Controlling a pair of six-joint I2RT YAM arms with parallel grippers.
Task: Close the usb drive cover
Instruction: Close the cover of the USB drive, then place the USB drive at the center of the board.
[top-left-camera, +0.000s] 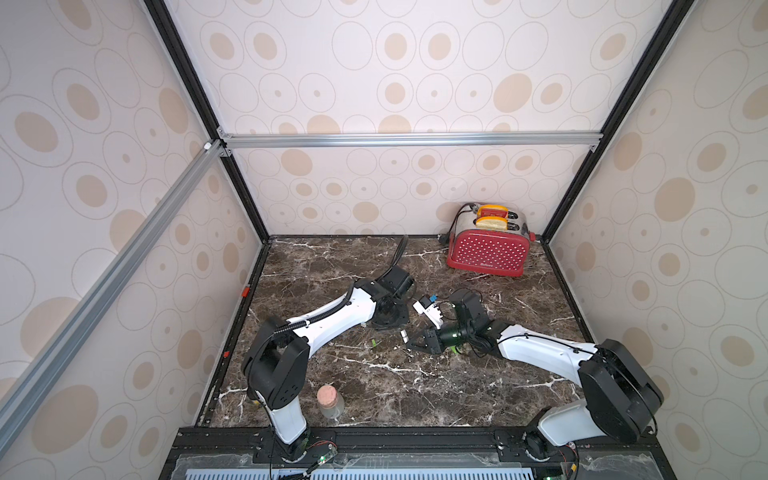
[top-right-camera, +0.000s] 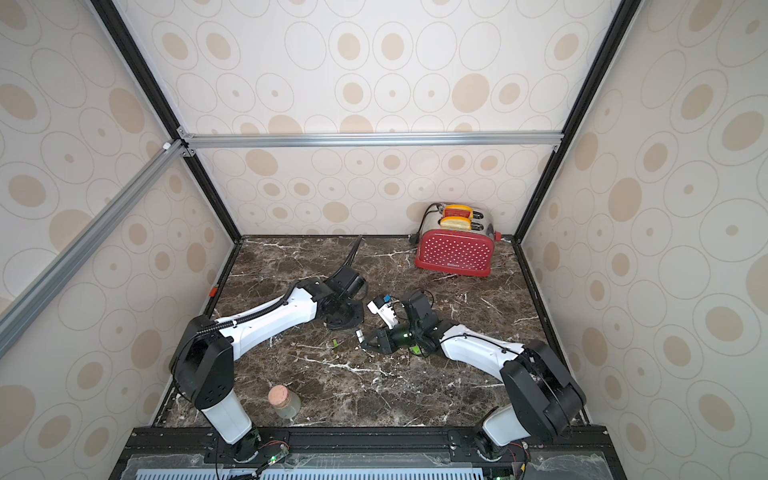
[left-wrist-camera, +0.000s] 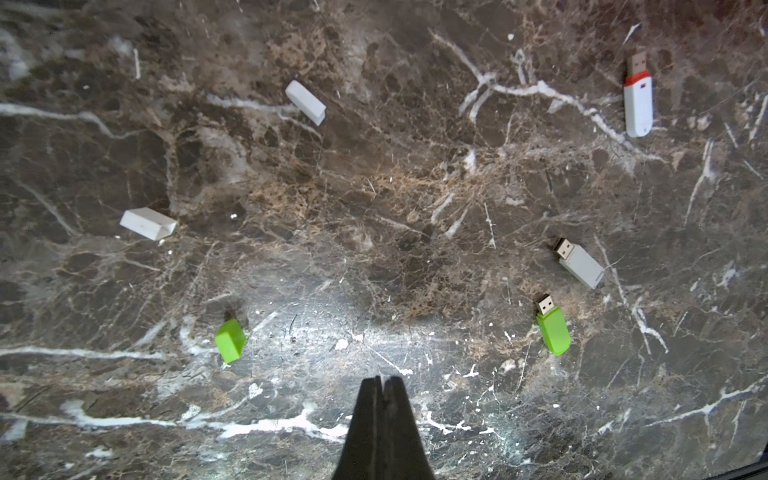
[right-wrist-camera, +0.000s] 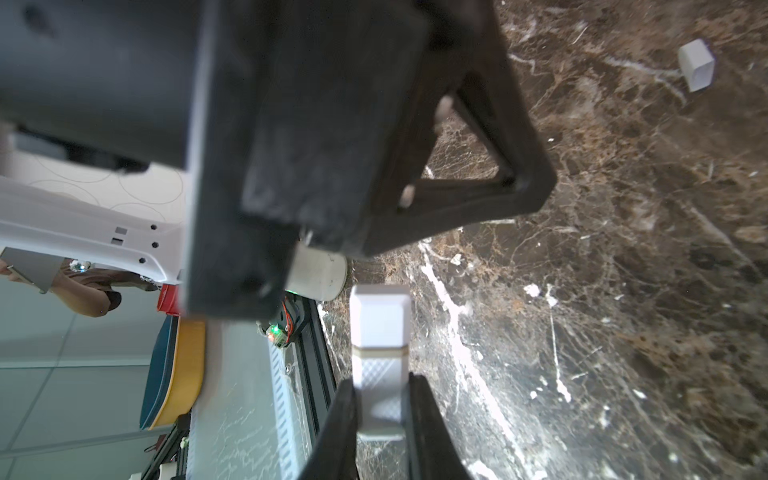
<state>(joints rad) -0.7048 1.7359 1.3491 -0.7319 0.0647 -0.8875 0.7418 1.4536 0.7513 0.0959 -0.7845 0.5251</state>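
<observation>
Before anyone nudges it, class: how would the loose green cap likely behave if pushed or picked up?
The green cap looks like a small boxy plastic piece, so probably stiff and very light. Its flat faces suggest sliding, not rolling. The table looks glossy, so a push may send it skidding.

text: white brand word | on: red toaster (top-left-camera: 490, 249) front | legibility: too blurred to read

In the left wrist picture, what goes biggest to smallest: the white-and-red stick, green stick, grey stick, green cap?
1. white-and-red stick
2. green stick and grey stick: they look about alike, so I won't rank them
3. green cap
</observation>
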